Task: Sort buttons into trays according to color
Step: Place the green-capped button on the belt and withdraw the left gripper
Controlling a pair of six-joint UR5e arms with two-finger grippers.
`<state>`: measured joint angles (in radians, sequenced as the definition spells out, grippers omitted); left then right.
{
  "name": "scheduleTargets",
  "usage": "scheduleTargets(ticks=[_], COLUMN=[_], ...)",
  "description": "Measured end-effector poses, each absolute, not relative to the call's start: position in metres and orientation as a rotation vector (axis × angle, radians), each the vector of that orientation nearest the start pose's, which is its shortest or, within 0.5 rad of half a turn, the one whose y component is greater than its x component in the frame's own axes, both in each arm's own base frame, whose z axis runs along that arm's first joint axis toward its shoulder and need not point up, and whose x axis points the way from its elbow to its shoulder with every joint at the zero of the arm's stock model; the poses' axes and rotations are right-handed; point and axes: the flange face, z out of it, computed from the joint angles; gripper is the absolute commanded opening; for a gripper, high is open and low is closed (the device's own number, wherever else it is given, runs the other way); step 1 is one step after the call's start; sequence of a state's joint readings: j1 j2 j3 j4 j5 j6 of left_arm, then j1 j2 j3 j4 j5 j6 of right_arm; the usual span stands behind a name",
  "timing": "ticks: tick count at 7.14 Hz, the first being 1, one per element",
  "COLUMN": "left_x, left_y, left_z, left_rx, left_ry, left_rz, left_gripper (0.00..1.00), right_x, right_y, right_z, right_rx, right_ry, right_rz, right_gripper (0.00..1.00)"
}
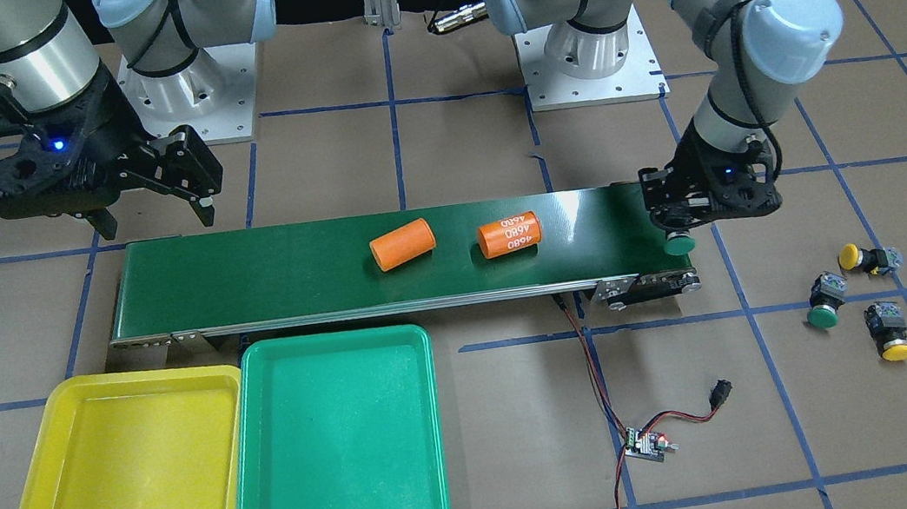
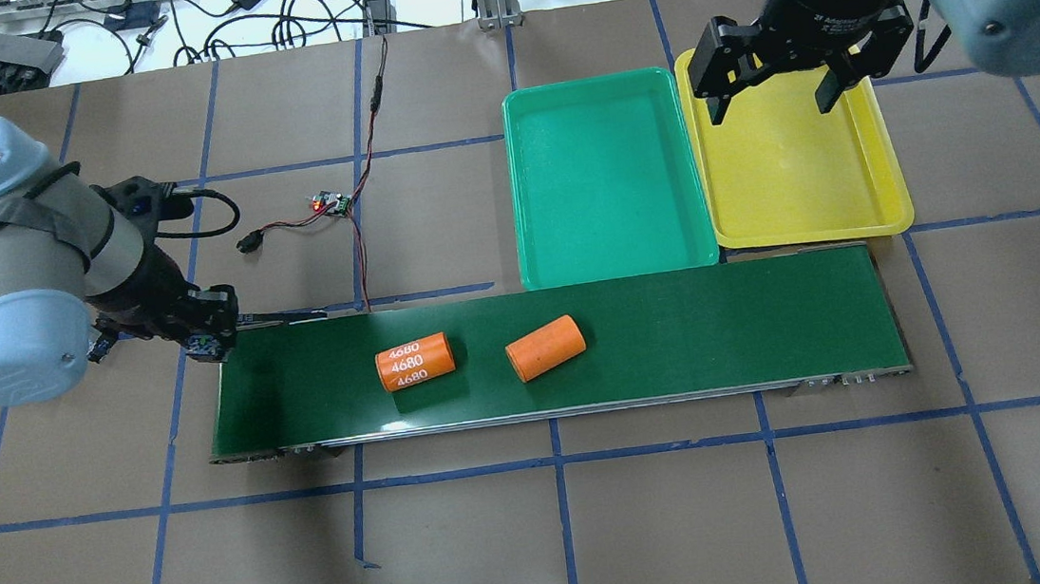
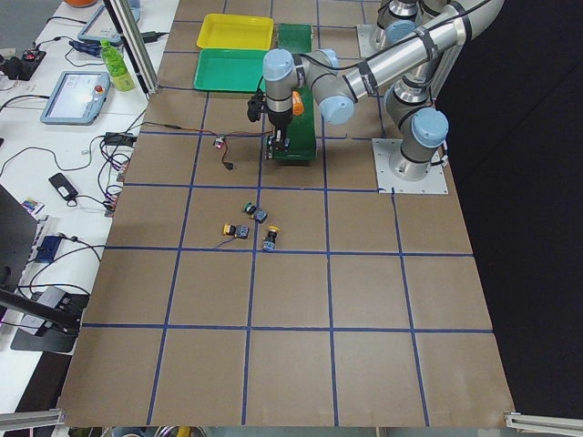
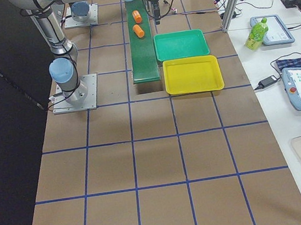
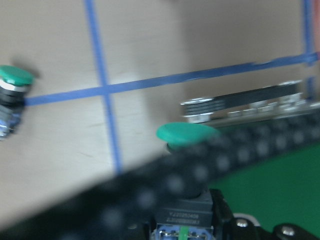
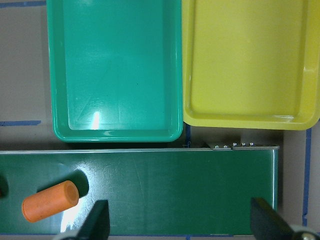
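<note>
Brown table gridded in blue tape: left gripper clamps one green button at the conveyor belt's end, three buttons outside its jaws; right gripper gapes wide, two trays ahead, two orange cylinders on the belt

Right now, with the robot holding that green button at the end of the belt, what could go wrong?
1. The left tool holds the green button at the end of the conveyor belt. Set down too near the edge, it might roll off onto the table.
2. A plain orange cylinder and a labelled orange cylinder lie on the belt between it and the open right tool. They may get in the way or be grabbed by mistake.
</note>
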<state>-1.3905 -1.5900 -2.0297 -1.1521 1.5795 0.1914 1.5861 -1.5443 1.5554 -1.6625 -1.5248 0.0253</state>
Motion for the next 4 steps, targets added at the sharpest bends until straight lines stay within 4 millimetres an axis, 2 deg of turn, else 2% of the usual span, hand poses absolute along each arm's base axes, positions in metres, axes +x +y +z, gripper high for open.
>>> scheduleTargets(ticks=[1,2,3,4], left_x=[-0.08,-0.096,-0.103,-0.103], left_y=[-0.454,-0.444,-0.439,-0.44], left_z=[0.289,0.275,0.267,0.263], left_rx=[-0.076,-0.151,-0.184,-0.195], left_ry=[3.139,3.133,3.129,3.126], left_rz=[0.142,0.19,0.216,0.219], left_gripper=[0.0,0.56,1.0,1.0], right_x=[0.146,0.145,0.145,0.145], right_y=[-0.509,-0.509,-0.509,-0.509], right_z=[0.491,0.491,0.491,0.491], right_rx=[0.012,0.013,0.014,0.014], right_ry=[3.092,3.092,3.092,3.092], right_rz=[-0.121,-0.12,-0.118,-0.118], right_gripper=[1.0,1.0,1.0,1.0])
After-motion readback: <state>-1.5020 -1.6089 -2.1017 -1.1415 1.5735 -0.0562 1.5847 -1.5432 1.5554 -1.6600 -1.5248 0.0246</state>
